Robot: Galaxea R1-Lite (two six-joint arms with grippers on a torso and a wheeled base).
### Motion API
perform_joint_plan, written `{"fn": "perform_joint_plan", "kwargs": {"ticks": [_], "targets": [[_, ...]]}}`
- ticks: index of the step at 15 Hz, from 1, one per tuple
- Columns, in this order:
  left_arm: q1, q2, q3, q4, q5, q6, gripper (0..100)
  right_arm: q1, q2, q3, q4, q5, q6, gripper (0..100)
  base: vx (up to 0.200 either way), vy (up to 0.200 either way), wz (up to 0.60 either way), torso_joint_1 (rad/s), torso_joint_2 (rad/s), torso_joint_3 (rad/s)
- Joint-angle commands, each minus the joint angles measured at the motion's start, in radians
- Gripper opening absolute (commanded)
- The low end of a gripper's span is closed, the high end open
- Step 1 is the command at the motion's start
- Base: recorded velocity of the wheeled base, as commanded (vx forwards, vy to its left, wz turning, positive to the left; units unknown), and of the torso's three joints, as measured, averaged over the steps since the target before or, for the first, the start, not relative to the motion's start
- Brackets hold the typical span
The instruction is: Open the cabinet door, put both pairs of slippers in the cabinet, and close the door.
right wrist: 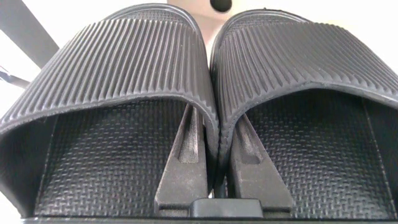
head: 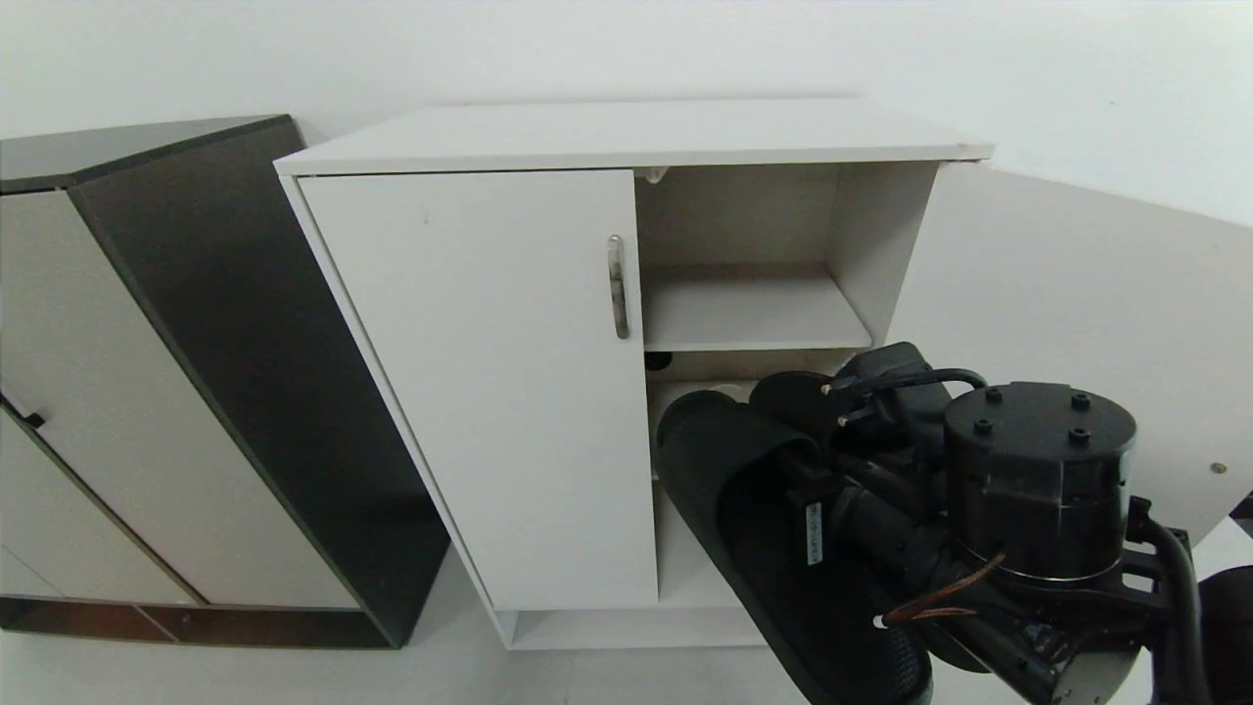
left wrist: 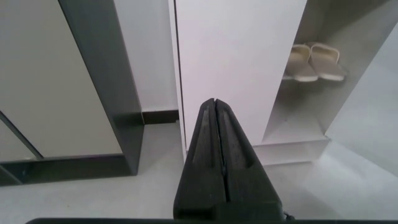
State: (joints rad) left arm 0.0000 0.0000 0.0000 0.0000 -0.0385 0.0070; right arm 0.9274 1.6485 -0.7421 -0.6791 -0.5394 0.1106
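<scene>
Cabinet (head: pixel 626 132) open, beige pair (left wrist: pixel 317 62) inside. Right claw (right wrist: pixel 216 118) clamped on black pair (head: pixel 764 509), not yet in; door closing TBD. Left claw (left wrist: pixel 214 107) together, empty.

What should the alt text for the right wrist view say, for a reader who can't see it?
The right gripper holds a pair of black slippers side by side, with one finger inside each slipper, pinching their adjoining inner walls together. The ribbed straps arch over the fingers, and the textured footbeds lie beneath them.
</scene>
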Motion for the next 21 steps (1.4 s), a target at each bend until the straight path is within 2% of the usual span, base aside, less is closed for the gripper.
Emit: {"fn": "perform_joint_plan", "kwargs": {"ticks": [1,4,8,10,11,13,14,15,19,21], "targets": [[0.0,0.0,0.0,0.0,0.0,-0.001,0,0.001,0.001,0.001,0.0,-0.001,0.0,0,0.0,0.0,0.0,-0.041,0.45,0.383],[0.0,0.0,0.0,0.0,0.0,-0.001,0,-0.001,0.004,0.001,0.0,-0.001,0.0,0,0.0,0.0,0.0,-0.02,0.32,0.302],[0.0,0.0,0.0,0.0,0.0,-0.001,0,-0.007,0.016,0.0,-0.008,-0.001,-0.002,0,0.0,0.0,0.0,0.0,0.05,0.038],[0.0,0.0,0.0,0.0,0.0,0.001,0,-0.01,0.036,0.018,-0.062,-0.013,-0.042,0,0.0,0.0,0.0,0.0,0.0,0.0],[0.0,0.0,0.0,0.0,0.0,0.001,0,-0.01,0.056,0.013,-0.086,-0.047,-0.074,0,0.0,0.0,0.0,0.0,0.0,0.0],[0.0,0.002,0.0,0.0,-0.001,0.002,0,-0.007,0.149,-0.118,-0.074,-0.255,-0.075,0,0.0,0.0,0.0,0.0,0.0,0.0],[0.0,0.002,0.0,0.0,-0.001,0.002,0,-0.007,0.178,-0.178,-0.056,-0.294,-0.062,0,0.0,0.0,0.0,0.0,0.0,0.0],[0.0,0.0,0.0,0.0,-0.001,0.002,0,-0.007,0.185,-0.224,-0.002,-0.301,-0.055,0,0.0,0.0,0.0,0.0,0.0,0.0],[0.0,0.0,0.0,0.0,-0.001,0.002,0,-0.007,0.186,-0.526,0.388,-0.363,0.101,0,0.0,0.0,0.0,0.0,0.0,0.0],[0.0,0.0,0.0,0.0,-0.001,0.002,0,-0.015,0.188,-0.566,0.461,-0.364,0.126,0,0.0,0.0,0.0,0.0,0.0,0.0]]}}
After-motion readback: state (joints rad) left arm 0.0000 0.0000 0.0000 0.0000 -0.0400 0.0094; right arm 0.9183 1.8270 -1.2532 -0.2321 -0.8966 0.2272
